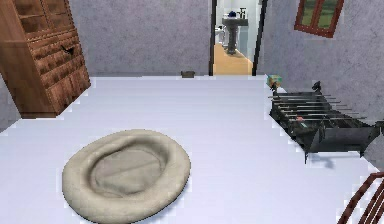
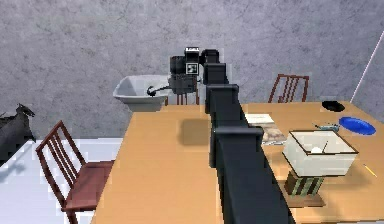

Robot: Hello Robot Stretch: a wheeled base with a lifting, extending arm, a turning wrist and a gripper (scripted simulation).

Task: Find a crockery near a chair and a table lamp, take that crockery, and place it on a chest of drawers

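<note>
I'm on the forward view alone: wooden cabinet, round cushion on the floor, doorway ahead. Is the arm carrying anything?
Observer: Yes. In the arm side view a grey bowl hangs at the fingers, clear of the wooden table below.
Operator: What stands on that table?
Observer: A table lamp with a square cream shade, near the view's right.
Operator: Any other crockery there?
Observer: A blue plate lies on the tabletop, beyond the lamp at the right edge.
</note>
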